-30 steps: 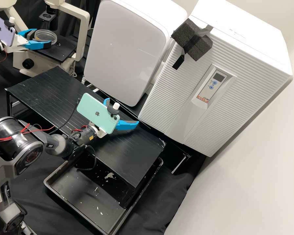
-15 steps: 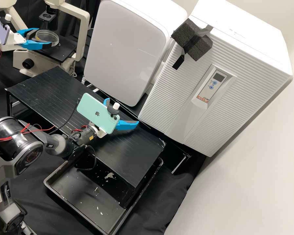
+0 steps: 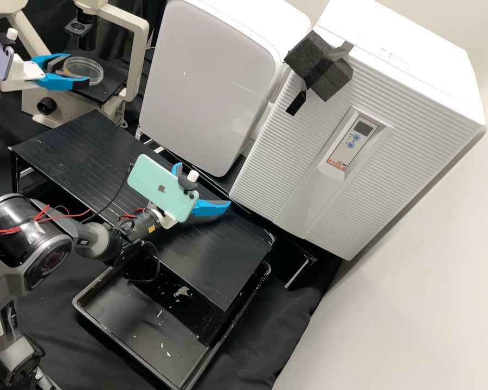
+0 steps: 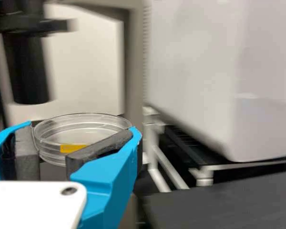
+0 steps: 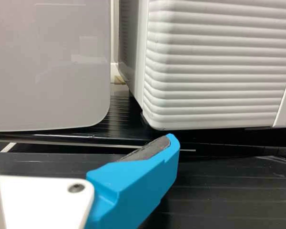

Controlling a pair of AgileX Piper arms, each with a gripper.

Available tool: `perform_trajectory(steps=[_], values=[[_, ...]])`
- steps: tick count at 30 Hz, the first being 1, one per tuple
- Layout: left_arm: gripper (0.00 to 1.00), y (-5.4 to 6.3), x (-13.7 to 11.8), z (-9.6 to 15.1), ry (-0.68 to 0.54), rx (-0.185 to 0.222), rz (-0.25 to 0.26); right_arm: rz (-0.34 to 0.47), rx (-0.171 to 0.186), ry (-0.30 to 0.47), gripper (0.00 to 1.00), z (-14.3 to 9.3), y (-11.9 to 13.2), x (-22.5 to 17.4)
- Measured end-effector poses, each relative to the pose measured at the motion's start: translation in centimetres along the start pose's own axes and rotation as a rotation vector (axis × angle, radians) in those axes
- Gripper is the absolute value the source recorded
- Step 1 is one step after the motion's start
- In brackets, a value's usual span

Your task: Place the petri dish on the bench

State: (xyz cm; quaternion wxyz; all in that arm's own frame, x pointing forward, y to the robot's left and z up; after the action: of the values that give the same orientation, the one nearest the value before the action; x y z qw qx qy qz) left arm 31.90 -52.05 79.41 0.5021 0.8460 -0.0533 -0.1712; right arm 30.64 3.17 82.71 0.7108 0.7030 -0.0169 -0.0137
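At the upper left of the high view, my left gripper [image 3: 70,71] is shut on a clear round petri dish [image 3: 87,67], held level above the microscope's stage. The left wrist view shows the dish [image 4: 83,128] between the dark pads of my left gripper [image 4: 52,155], with a yellow label on its side wall. My right gripper [image 3: 200,187] stands open and holds nothing above the middle of the black bench [image 3: 70,157]. In the right wrist view, one blue finger [image 5: 133,186] of it reaches over the bench.
The microscope [image 3: 138,59] stands behind the bench's left end. A grey-fronted white box [image 3: 206,81] and a ribbed white cabinet [image 3: 287,162] line the far side. Below the near edge lies a black tray [image 3: 141,355]. A thin black cable hangs by the right arm.
Holding the petri dish, my left gripper has moved right and slightly downward in the high view. The right arm has kept still.
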Motion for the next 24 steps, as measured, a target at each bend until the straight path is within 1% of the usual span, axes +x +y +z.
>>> perform_trajectory(steps=[4, 6, 7, 10, 11, 13, 16, 19, 22, 24], values=[[0.0, -0.6, -0.3, 3.3, -0.129, 0.022, -0.028, 0.0, 0.0, 0.0, 1.0, 0.0, 0.0, 0.0], [0.0, -0.8, -0.5, 5.1, -0.204, 0.048, -0.042, 0.0, 0.0, 0.0, 1.0, 0.0, 0.0, 0.0], [0.0, -1.0, -0.7, 6.4, -0.262, 0.067, -0.054, 0.0, 0.0, 0.0, 1.0, 0.0, 0.0, 0.0], [0.0, -1.6, -1.0, 8.8, -0.379, 0.107, -0.065, 0.0, 0.0, 0.0, 1.0, 0.0, 0.0, 0.0], [0.0, -1.8, -1.2, 9.5, -0.413, 0.114, -0.07, 0.0, 0.0, 0.0, 1.0, 0.0, 0.0, 0.0], [0.0, -1.9, -1.2, 10.7, -0.47, 0.138, -0.075, 0.0, 0.0, 0.0, 1.0, 0.0, 0.0, 0.0], [0.0, -2.4, -0.8, 12.0, -0.526, 0.153, -0.087, 0.0, 0.0, 0.0, 1.0, 0.0, 0.0, 0.0], [0.0, -3.2, 0.1, 13.3, -0.576, 0.167, -0.103, 0.0, 0.0, 0.0, 1.0, 0.0, 0.0, 0.0], [0.0, -4.3, 1.1, 14.0, -0.599, 0.173, -0.151, 0.0, 0.0, 0.0, 1.0, 0.0, 0.0, 0.0], [0.0, -5.0, 1.6, 14.3, -0.598, 0.167, -0.187, 0.0, 0.0, 0.0, 1.0, 0.0, 0.0, 0.0]])
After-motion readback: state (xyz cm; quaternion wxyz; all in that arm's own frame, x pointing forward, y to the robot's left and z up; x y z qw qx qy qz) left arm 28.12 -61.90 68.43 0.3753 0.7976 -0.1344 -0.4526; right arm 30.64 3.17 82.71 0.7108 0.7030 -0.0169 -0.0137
